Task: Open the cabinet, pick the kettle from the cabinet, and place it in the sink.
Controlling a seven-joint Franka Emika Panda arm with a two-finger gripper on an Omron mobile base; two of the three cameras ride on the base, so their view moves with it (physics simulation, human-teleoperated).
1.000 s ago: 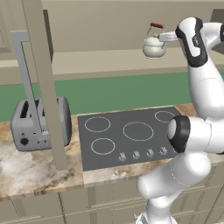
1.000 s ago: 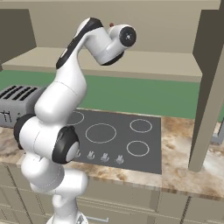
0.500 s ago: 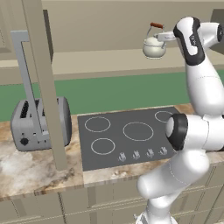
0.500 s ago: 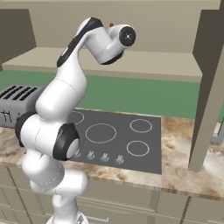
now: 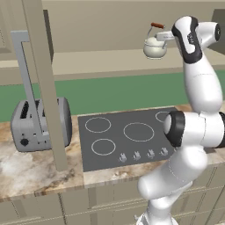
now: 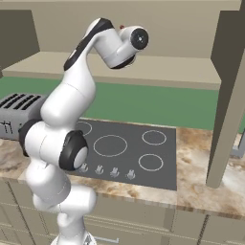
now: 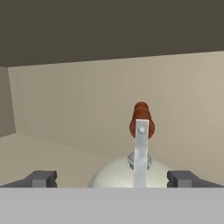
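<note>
A: While the kettle (image 5: 155,47) sits on the open cabinet shelf (image 5: 88,59) just ahead of the gripper (image 5: 163,37), what matters?

B: In the hand view the jaws stand wide and empty, its wooden-topped bail (image 7: 141,127) between them; advance straight, close squarely.

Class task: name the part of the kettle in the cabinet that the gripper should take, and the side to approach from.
Probably the kettle's bail handle, approached level from the cabinet's open front. The open gripper already straddles it in the hand view; the thin upright bail handle faces flat-on, easier to pinch.
</note>
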